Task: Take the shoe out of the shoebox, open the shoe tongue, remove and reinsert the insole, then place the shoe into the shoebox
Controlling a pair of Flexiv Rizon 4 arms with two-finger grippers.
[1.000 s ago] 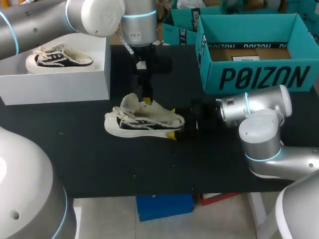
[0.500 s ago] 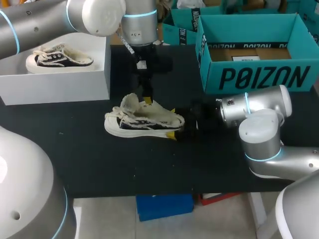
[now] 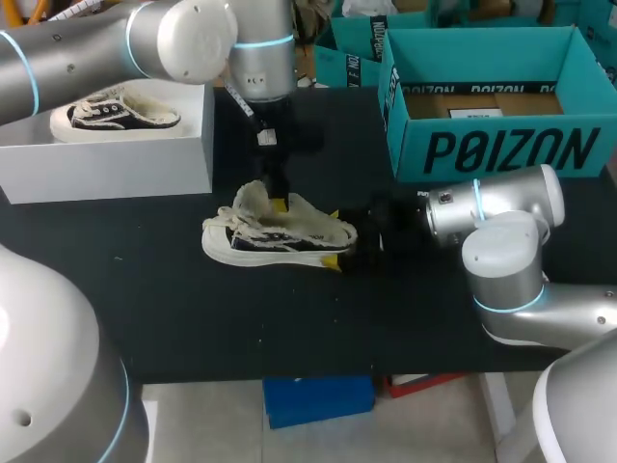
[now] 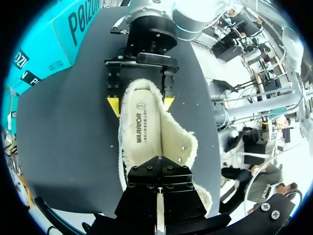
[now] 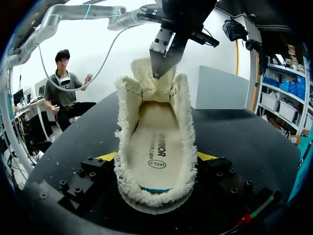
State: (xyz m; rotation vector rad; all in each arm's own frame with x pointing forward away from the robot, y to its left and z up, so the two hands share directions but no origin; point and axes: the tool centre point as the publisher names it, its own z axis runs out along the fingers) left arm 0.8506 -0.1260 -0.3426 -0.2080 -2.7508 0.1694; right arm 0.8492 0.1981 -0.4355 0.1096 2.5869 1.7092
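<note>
On the black table (image 3: 174,318), our right gripper (image 5: 157,156) clamps the sneaker (image 3: 280,236) at its heel (image 5: 154,196); our left gripper (image 3: 278,198) meets the tongue (image 3: 253,201), grasp indeterminate.

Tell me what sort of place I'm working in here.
Probably a robot test bench for shoe handling rather than a shop: a bare black table with one shoe on it, an open teal shoebox, and a white box holding a second shoe.
</note>
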